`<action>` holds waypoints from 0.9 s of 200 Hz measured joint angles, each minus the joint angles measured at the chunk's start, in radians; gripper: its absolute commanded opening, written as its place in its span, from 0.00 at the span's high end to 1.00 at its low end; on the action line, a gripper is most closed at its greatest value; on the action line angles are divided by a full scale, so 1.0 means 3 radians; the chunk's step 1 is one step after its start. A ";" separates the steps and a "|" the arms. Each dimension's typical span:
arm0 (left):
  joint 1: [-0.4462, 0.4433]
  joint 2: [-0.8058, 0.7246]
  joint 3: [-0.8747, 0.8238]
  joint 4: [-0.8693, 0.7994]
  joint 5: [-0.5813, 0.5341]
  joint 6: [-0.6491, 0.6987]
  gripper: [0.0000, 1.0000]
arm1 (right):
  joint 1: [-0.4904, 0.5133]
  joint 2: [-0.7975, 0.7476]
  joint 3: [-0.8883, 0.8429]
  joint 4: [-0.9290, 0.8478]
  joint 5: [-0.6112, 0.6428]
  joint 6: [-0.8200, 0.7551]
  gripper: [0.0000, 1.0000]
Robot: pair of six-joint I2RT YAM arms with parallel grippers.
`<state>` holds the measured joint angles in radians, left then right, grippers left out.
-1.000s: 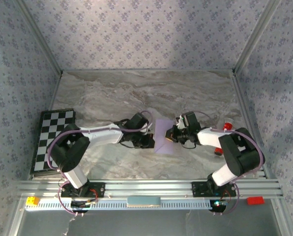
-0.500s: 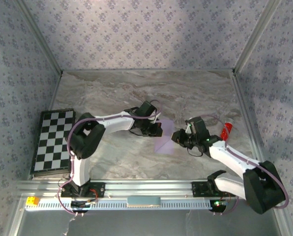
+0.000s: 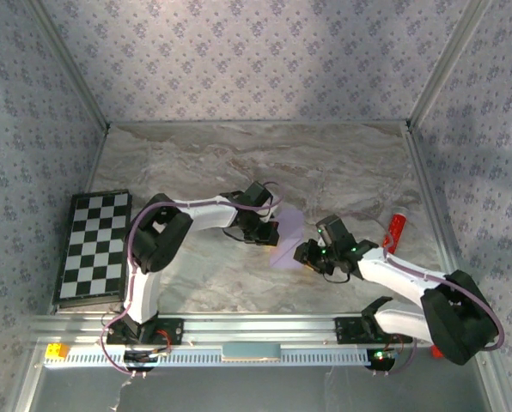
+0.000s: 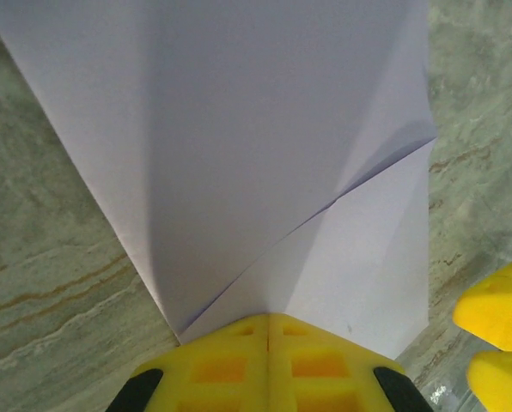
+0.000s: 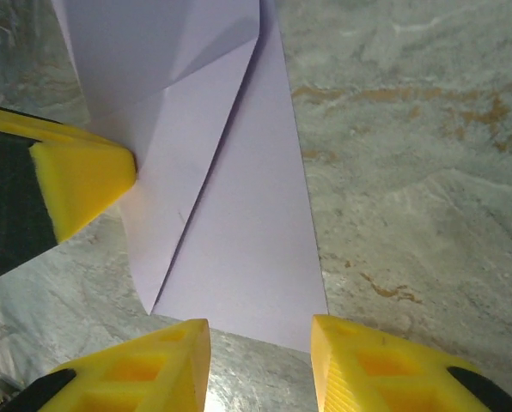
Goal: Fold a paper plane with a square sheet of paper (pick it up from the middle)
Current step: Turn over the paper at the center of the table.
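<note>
Mid-fold, the creased paper (image 3: 287, 233) is pinched by the left fingers (image 4: 230, 365); the right fingers (image 5: 368, 360) are narrowly parted, empty. Closing them on its right edge seems called for.

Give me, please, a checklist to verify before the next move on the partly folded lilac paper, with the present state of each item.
1. Left tool shut on the lilac paper: ok, its jaws are closed on one edge.
2. Right tool open and empty: ok, its jaws stand apart at the paper's near edge, gripping nothing.
3. Diagonal fold present: ok, a folded flap with a sharp crease shows.
4. Paper lying flat on the marble table: cannot tell.
5. Red object and chequered board apart from the paper: ok.
</note>
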<state>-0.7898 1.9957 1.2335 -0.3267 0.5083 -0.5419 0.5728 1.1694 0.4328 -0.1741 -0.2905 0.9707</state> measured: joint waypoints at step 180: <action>0.0015 -0.0013 -0.0092 0.0144 0.0064 -0.0003 1.00 | 0.0004 0.0504 0.0146 0.0402 -0.0122 0.0058 0.58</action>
<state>-0.7853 1.9919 1.2060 -0.2836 0.5274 -0.5426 0.5739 1.3205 0.4767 -0.0536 -0.3271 0.9882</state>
